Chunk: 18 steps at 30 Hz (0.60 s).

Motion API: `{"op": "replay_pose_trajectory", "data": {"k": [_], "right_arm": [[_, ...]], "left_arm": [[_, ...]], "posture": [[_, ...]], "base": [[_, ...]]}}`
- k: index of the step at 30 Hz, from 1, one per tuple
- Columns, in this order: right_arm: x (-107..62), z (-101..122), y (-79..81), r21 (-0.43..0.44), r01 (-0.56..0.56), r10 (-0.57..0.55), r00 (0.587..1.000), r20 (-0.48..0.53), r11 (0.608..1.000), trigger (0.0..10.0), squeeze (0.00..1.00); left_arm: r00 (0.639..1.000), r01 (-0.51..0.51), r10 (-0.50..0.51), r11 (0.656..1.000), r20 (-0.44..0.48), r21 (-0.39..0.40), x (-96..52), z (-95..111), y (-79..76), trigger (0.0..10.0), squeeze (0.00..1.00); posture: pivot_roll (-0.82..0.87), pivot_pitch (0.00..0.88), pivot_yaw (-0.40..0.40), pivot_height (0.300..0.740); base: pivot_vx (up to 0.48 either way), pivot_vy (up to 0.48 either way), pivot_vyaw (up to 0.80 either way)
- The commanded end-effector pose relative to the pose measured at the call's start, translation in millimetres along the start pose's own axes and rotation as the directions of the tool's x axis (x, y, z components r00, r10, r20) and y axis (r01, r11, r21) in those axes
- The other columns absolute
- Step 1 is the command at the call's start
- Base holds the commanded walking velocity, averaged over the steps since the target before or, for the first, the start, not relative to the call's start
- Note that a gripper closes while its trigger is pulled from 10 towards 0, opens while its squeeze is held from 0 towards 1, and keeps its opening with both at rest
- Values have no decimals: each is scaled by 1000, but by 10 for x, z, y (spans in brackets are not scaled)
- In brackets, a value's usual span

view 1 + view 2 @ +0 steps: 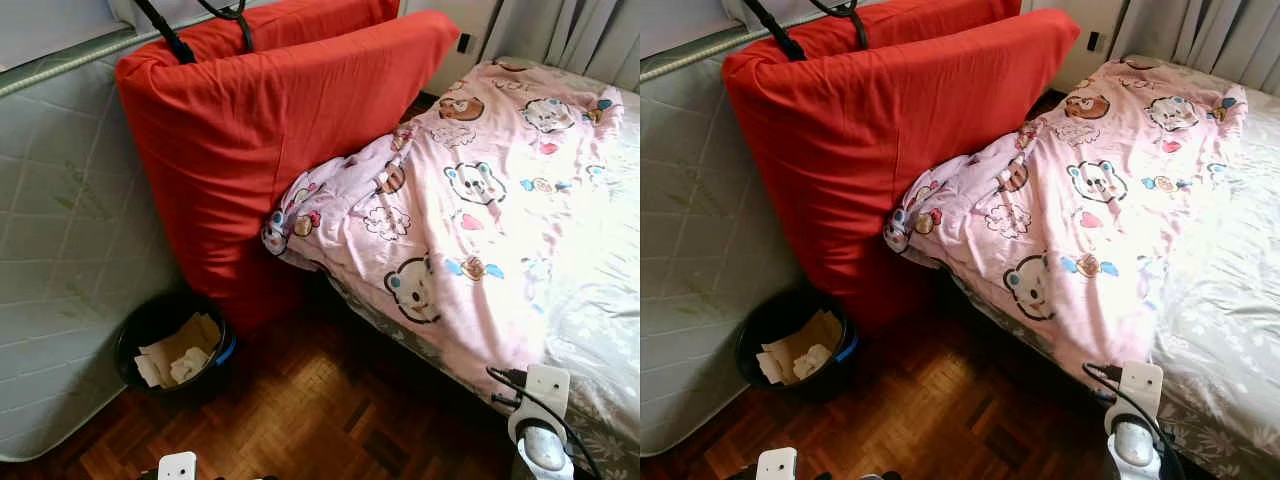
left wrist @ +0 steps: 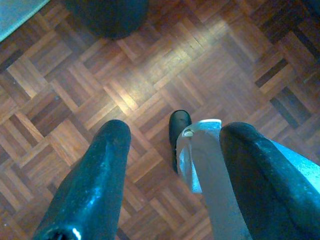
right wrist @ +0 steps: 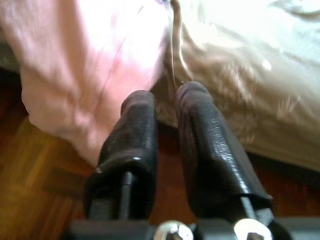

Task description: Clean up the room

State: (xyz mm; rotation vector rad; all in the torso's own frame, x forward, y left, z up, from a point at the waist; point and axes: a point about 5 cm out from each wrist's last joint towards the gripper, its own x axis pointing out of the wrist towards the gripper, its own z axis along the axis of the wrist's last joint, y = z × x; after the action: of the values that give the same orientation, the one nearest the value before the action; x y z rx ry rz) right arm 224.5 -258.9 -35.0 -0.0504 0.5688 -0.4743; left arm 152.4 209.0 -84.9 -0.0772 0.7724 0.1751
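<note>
Parquet floor lies closest beneath us, bare of litter as far as we can see, so we judge the tidying partly done.

Going down in size: the bed carries a soft pink cartoon-bear blanket, rumpled and hanging over the near edge, which we judge the main job left; a quilted pale mattress stands on edge at our left, with a smooth red fabric-covered mattress leaning on it; a round black bin at its foot holds crumpled paper scraps. Our left end effector hangs released over the wood, fingers spread, holding nothing. Our right end effector is partly open with nothing between its ribbed black fingers, just beside the blanket's hanging hem.
</note>
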Motion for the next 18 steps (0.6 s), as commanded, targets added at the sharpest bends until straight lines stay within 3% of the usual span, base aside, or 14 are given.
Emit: {"op": "replay_pose_trajectory", "data": {"k": [1,2,7,11,13,18], "right_arm": [[-44,-160,-49,2,1,0,997,-71,1000,10000,745],[-78,-257,-55,-5,-19,19,993,-113,1000,10000,0],[-225,-575,9,-18,-130,122,961,-248,991,10000,0],[-382,-838,90,-32,-216,189,911,-366,976,10000,0],[-392,-845,116,-28,-230,204,907,-368,973,10000,0],[-433,-825,351,-49,-335,298,889,-348,941,10000,0]], "left_arm": [[999,-9,10,1000,-45,10,-28,-82,56,10000,0],[999,-8,9,1000,-46,11,-26,-81,55,10000,0],[999,-4,5,1000,-49,15,-22,-76,56,10000,0],[999,0,1,1000,-53,22,-22,-74,71,10000,0],[999,0,1,1000,-54,22,-22,-75,76,10000,0],[998,-2,3,1000,-70,19,-20,-82,94,10000,0]], "posture": [[-27,120,1,740],[-29,119,3,740],[-39,110,9,740],[-25,101,9,740],[-24,101,9,740],[-36,111,14,740]], "base": [[0,0,0],[0,0,0],[0,0,0],[0,0,0],[0,0,0],[0,0,86]]}}
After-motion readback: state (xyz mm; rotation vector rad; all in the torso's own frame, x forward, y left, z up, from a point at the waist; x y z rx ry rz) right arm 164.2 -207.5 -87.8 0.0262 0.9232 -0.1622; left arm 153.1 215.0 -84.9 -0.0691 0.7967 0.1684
